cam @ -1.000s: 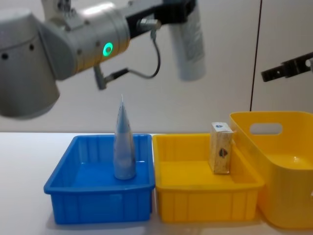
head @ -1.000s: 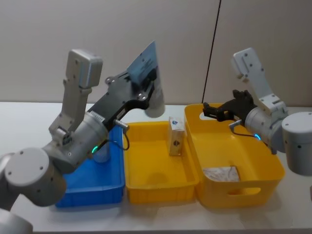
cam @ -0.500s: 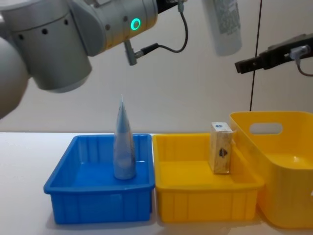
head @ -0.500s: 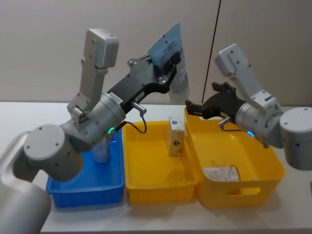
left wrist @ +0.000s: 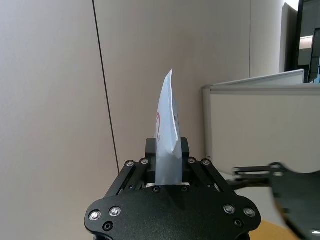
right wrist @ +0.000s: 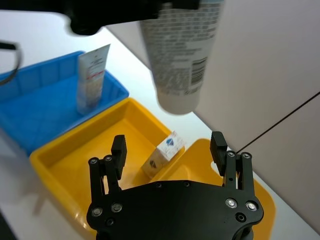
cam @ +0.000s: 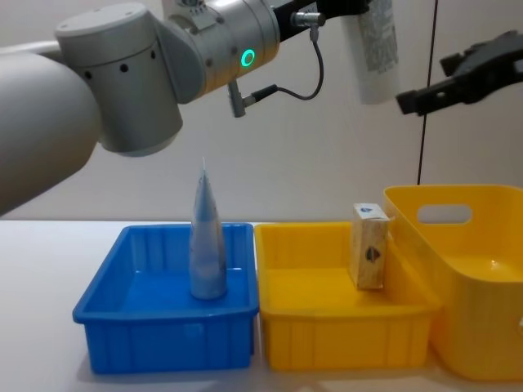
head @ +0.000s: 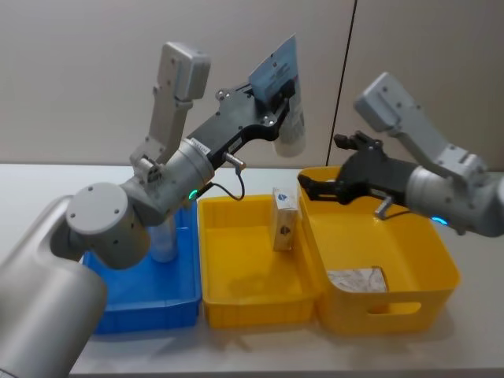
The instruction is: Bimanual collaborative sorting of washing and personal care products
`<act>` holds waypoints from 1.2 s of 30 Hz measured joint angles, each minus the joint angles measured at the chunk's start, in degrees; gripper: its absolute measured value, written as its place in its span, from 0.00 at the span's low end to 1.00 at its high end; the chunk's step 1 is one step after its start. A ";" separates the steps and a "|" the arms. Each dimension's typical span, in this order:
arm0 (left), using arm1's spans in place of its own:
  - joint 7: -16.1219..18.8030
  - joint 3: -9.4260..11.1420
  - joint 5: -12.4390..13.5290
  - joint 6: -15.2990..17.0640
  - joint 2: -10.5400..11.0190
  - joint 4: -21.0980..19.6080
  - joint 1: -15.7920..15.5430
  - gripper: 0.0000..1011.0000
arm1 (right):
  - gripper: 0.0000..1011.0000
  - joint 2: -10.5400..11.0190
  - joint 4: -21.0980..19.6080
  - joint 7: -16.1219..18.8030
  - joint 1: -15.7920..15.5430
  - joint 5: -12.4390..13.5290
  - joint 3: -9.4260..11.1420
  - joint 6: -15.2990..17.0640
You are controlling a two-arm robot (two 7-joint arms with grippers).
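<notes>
Nearest me, one flat pack (head: 357, 280) lies on the deep yellow basket's (head: 378, 316) floor, with open room around it. One carton (cam: 368, 247) stands by the shallow yellow tray's (cam: 343, 345) right wall. One tube (cam: 207, 245) stands in the blue bin (cam: 163, 347). Farther back, my left gripper (head: 273, 88) clamps a second tube (head: 290, 126) high above the tray. My right gripper (head: 321, 163) hangs just beside it, jaws spread.

I read this as an office-like lab bay: plain panelled wall (head: 79, 79) at twelve o'clock (one dark seam), white table (cam: 37, 278) below it, a framed partition (left wrist: 255, 130) in the left wrist view.
</notes>
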 joint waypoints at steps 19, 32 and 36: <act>0.52 0.01 1.70 -0.31 -1.72 4.28 -2.31 0.22 | 0.99 10.23 -8.35 4.87 -3.45 0.68 1.87 -0.79; 1.27 -0.43 2.39 0.62 -2.17 4.14 -1.80 0.22 | 0.99 8.84 -8.08 0.82 -3.42 -0.87 2.45 -2.56; 1.35 -0.60 2.49 0.83 -2.27 3.94 -1.58 0.22 | 0.99 7.50 -6.99 -0.19 -3.07 -1.00 2.42 -2.84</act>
